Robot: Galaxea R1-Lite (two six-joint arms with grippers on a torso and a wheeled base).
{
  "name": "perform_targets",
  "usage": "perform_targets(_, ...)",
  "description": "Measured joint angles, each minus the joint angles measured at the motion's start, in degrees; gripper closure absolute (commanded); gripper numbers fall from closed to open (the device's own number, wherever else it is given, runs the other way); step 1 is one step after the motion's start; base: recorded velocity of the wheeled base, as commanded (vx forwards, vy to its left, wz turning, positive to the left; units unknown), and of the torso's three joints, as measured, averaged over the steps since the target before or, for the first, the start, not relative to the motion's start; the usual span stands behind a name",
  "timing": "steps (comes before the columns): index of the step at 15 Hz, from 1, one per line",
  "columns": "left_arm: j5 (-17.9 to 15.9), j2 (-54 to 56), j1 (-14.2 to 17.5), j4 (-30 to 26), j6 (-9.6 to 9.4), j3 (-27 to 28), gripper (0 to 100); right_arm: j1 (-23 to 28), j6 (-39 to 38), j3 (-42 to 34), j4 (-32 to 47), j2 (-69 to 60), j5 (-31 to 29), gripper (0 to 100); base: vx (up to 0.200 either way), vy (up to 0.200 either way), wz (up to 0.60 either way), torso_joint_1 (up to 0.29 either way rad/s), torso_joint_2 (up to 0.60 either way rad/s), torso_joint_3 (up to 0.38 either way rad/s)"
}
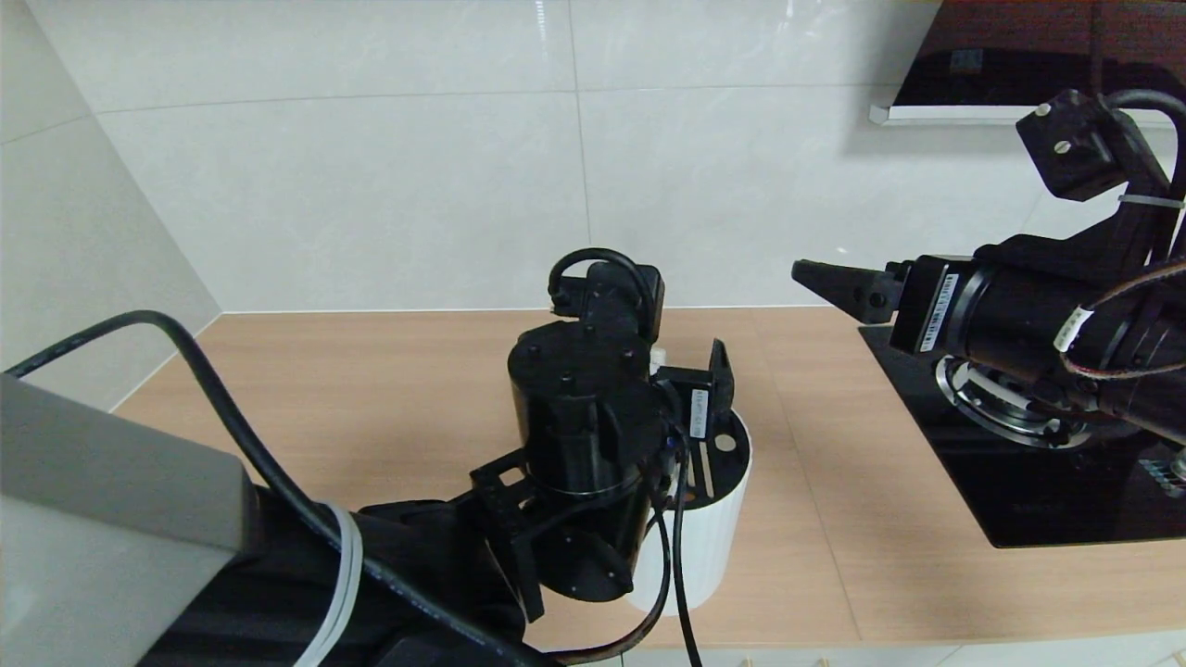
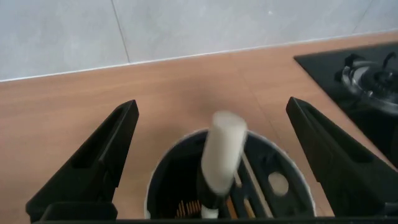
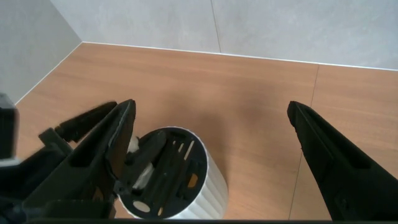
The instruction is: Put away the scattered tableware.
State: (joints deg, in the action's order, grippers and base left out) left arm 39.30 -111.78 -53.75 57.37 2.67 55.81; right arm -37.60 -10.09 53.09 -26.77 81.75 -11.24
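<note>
**A:** Where's the tableware?

**B:** A white-handled utensil (image 2: 222,155) stands in the slotted holder (image 1: 718,528), a white ribbed cylinder on the desk (image 1: 371,389), left of the cooktop (image 1: 982,482). Its other slots are empty.

**A:** And the grippers?

**B:** The left gripper (image 2: 211,107) hangs right above the slotted holder, fingers spread wide, the handle between them but untouched. The right gripper (image 3: 211,107) hovers higher, toward the cooktop, fingers likewise apart and holding nothing.

**A:** So which step?

**B:** Drop-off, I'd judge: the utensil looks stowed. The next move calls for drawing the left arm back to the left, clear of the handle.
</note>
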Motion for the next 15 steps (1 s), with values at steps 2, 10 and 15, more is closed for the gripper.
perform_targets(2, -0.16, 1.35, 0.11, 1.34, 0.01, 0.02, 0, 0.00, -0.02, 0.00, 0.00, 0.00, -0.06, 0, 0.000, 0.000, 0.00, 0.000, 0.00, 0.000)
perform_targets(10, -9.64, 14.40, 12.13, 6.10, 0.77, -5.78, 0, 2.29, 0.71, -1.83, -0.29, -0.77, -0.15, 0, 0.000, 0.000, 0.00, 0.000, 0.00, 0.000)
perform_targets(15, -16.42, 28.98, 20.13, 2.44, 1.05, -12.09, 0, 7.14, 1.32, -9.68, -0.24, -9.34, -2.58, 0, 0.000, 0.000, 0.00, 0.000, 0.00, 0.000)
